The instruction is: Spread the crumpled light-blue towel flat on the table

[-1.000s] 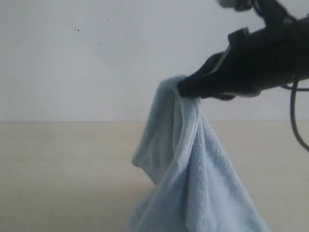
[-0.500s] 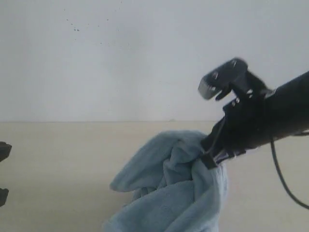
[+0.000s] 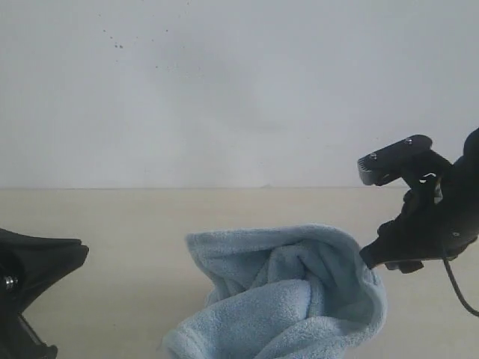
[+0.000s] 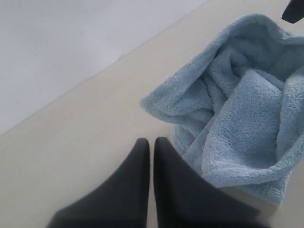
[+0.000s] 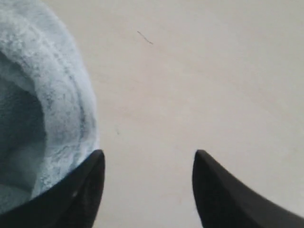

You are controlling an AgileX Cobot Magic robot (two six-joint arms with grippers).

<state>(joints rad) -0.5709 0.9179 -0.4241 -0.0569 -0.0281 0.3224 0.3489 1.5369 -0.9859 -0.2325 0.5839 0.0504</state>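
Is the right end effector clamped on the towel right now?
No, the right end effector is open, with bare table between its tips and the towel beside one.

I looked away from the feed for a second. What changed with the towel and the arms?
The right gripper came down and rightward and let go of the towel, which sank from hanging into a crumpled heap on the table. The left gripper, shut, came into view at left. The table and wall are unchanged.
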